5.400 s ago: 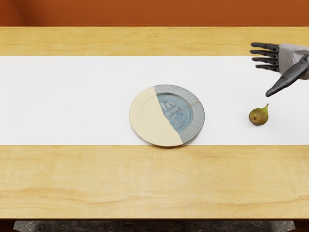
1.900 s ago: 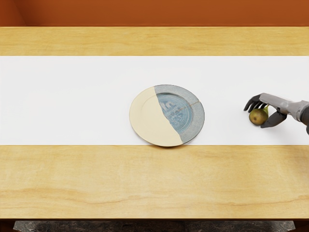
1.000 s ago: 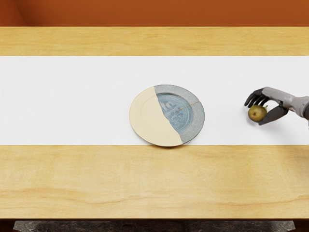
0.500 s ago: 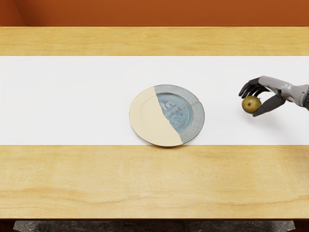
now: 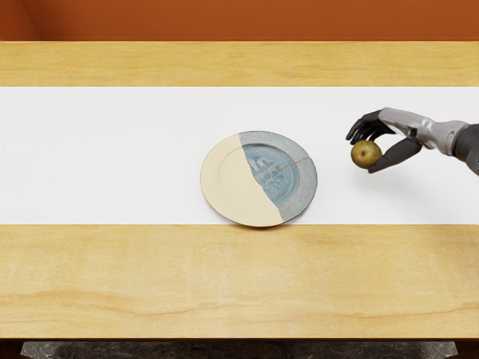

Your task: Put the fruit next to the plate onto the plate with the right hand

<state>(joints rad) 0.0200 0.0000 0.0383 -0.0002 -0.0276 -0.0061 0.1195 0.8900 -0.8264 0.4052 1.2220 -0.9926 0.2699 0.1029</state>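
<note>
A: Looking for the small yellow-green rounded fruit point(image 5: 366, 154), where is it?

B: To the right of the round ceramic plate point(image 5: 224, 187), part cream and part blue-grey. It is near the plate but apart from it, not on it. The grey-and-black right hand point(image 5: 393, 122), reaching in from the right edge, has it.

A: How are the fingers?

B: The black fingers point(image 5: 362, 127) close around the fruit from its far side and its near right side.

A: And underneath?

B: A wide white strip of cloth point(image 5: 112, 149) runs left to right across the light wooden counter point(image 5: 224, 284), with the plate lying at its middle. A rust-orange wall point(image 5: 224, 19) stands beyond the far edge.
</note>
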